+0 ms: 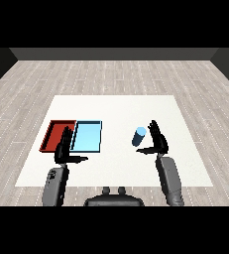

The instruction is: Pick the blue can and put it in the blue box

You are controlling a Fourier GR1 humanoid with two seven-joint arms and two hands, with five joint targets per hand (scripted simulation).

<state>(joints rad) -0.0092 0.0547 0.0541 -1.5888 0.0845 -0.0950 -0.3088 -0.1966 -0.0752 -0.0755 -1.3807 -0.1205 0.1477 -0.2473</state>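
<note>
Here our left hand (64, 149), fingers straight, hides the red tray's (54, 131) near corner; the small blue cylindrical can (139, 136) stands upright just left of our open right hand (157, 141), untouched, outside the light blue tray (87, 136).

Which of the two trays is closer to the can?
The blue tray. It lies right of the red tray, on the side toward the can.
</note>
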